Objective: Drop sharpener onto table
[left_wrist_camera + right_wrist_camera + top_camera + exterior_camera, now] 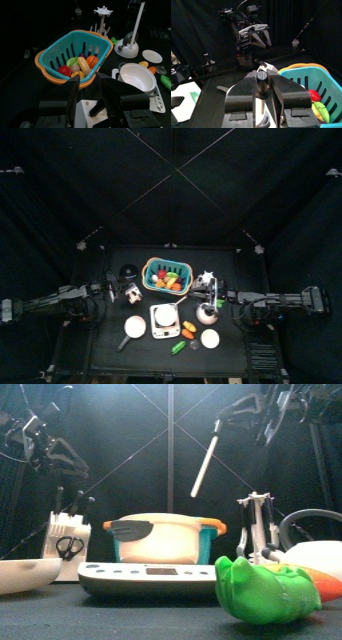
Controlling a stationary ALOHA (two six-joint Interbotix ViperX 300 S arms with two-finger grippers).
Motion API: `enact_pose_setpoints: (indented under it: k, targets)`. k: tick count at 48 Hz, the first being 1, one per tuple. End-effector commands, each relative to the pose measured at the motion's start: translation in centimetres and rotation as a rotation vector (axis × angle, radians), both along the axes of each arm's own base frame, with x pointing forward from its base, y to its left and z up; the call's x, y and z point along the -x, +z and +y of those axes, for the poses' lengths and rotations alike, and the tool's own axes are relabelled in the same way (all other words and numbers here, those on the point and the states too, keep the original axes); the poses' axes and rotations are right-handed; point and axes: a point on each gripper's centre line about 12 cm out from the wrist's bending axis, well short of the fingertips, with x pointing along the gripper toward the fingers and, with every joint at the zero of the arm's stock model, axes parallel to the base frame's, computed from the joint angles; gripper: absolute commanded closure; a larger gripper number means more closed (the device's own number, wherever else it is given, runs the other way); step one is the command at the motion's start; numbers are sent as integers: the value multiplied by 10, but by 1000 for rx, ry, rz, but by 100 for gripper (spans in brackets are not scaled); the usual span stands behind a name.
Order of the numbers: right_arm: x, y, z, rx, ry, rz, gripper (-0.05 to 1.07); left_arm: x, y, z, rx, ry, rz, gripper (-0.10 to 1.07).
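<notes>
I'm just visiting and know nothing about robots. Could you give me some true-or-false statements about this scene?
1. The teal basket holds toy fruit. True.
2. The right end effector holds a long white sharpener up in the air. True.
3. The left end effector grips the white bowl. False: it is open and empty, and the bowl sits on the table.
4. The sharpener lies flat on the table. False: it hangs tilted above it.
</notes>
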Motion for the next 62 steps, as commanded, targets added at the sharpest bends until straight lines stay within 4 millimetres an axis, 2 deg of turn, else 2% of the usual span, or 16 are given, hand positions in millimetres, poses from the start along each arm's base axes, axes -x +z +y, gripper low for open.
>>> enact_pose_setpoints:
  k: [1, 10, 23, 43, 52, 56, 62]
  targets:
    - [-1, -9, 2, -39, 10, 73, 86, -2, 7, -1, -2, -8, -24, 24]
    - [-7, -34, 3, -125, 16, 222, 86, -2, 3, -2, 3, -9, -14, 24]
    - [-20, -54, 5, -165, 17, 299, 85, -1, 0, -2, 7, -8, -7, 24]
    - [-26, -50, 2, -164, 5, 272, 85, 0, -3, -1, 9, -2, 0, 24]
    - [-29, -58, 0, -172, -2, 298, 84, 0, -4, -1, 10, -1, 3, 24]
    - [-30, -61, -1, -172, -7, 308, 81, 0, -4, -1, 10, -1, 3, 24]
    - [-29, -64, -5, -177, -23, 316, 70, 0, -4, -1, 11, -1, 4, 24]
